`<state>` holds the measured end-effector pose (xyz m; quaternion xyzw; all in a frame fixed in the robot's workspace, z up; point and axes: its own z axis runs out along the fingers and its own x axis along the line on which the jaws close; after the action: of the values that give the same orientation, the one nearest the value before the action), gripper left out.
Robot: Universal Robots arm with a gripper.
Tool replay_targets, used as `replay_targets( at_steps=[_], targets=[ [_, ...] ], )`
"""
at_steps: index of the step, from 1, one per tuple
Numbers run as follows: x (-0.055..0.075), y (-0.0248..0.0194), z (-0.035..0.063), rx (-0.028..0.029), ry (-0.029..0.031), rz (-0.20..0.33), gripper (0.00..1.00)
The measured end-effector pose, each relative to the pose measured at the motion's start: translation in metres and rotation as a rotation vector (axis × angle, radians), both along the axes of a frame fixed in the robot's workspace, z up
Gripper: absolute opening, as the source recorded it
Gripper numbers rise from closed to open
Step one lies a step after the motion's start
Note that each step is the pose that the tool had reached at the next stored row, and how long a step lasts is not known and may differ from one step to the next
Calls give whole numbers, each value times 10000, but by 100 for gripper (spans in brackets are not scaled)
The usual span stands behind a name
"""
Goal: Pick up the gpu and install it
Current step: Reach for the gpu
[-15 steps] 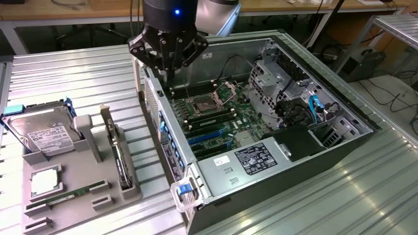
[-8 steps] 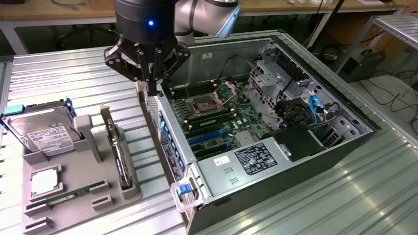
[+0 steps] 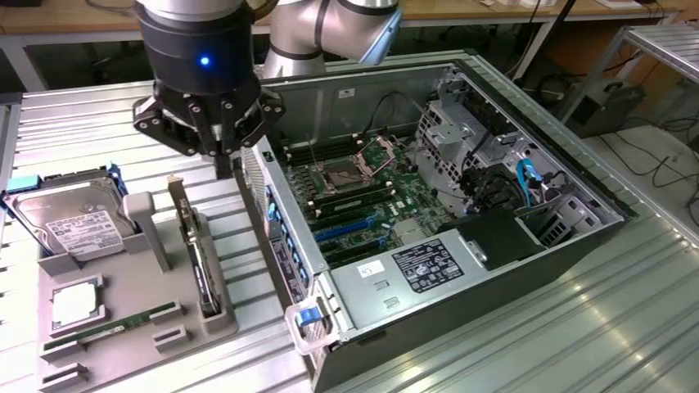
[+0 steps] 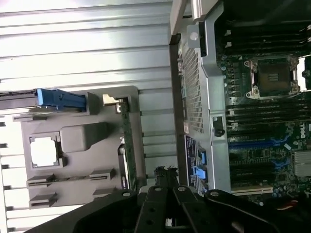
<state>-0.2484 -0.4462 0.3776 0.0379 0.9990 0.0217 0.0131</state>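
1. The gripper (image 3: 224, 166), black with a glowing blue dot on its round body, hangs in the upper left of the exterior view. Its fingers are pressed together and hold nothing.
2. The gpu (image 3: 199, 254), a thin flat black card, stands on edge in a slot of the grey moulded tray (image 3: 137, 282) at lower left. Its pale metal bracket (image 3: 175, 201) is at the end near the fingertips.
3. The same tray holds a silver hard drive (image 3: 71, 223) with a white label, a square metallic chip (image 3: 74, 301) and a narrow green memory stick (image 3: 110, 327).
4. The open computer case (image 3: 327, 102) of grey sheet metal sits at centre and right, with its green board (image 3: 382, 196) exposed.
5. The table (image 3: 611, 327) is ribbed, shiny metal.
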Motion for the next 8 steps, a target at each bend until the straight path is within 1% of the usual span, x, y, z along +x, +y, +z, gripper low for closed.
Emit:
replay_targets(
  at_steps=[2, 6, 8],
  targets=[
    [-138, -33, -38, 1, -1, 0, 11],
    [-303, -70, -86, 1, 0, 0, 11],
    [-383, -97, -119, 0, 0, 0, 11]
  ],
)
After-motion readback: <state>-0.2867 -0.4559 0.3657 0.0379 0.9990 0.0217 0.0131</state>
